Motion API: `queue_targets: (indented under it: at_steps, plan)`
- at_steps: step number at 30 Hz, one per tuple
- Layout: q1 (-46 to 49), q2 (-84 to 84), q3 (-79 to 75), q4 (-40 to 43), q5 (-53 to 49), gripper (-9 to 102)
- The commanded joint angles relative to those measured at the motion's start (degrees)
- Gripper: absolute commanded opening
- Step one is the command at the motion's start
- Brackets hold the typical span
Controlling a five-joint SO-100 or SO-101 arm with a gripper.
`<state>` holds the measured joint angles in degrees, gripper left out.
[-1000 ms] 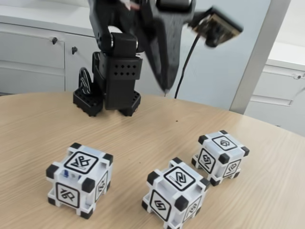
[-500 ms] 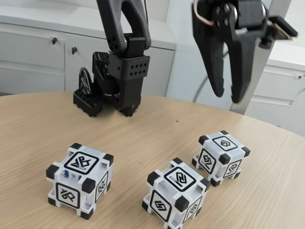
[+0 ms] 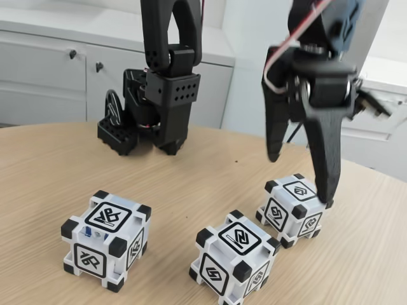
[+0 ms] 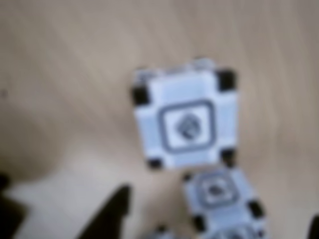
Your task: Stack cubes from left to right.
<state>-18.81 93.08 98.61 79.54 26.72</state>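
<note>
I had stacked nothing yet: all 3 cubes sat apart on the table [image 3: 191, 171] in the fixed view, the left cube [image 3: 106, 239], the middle cube [image 3: 234, 259] and the right cube [image 3: 294, 208]. My gripper [image 3: 300, 179] hung over the right cube, jaws spread wide and holding nothing. I judged every lift was left. I saw no containers.

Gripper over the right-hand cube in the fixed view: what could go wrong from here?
1. The open gripper is off-centre: one finger tip sits at the right cube's far corner, so descending may land on it or push it.
2. The middle cube stands close by; a shoved cube could bump it.
3. The wrist view is blurred, making alignment hard to check.
</note>
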Motion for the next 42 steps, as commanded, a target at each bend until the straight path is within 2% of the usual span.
queue_targets:
  at_steps: [1,11,23,32,42]
  plan:
    - [-0.4,-2.9,-2.7,-0.4,-3.4,39]
    - [-0.4,-6.0,-2.6,-9.5,-8.7,39]
    - [-4.0,-13.9,-2.6,-10.0,-16.2,38]
    - [-4.0,-14.9,-2.6,-10.0,-14.4,21]
    - [-3.2,-10.4,-2.7,-9.1,-11.5,18]
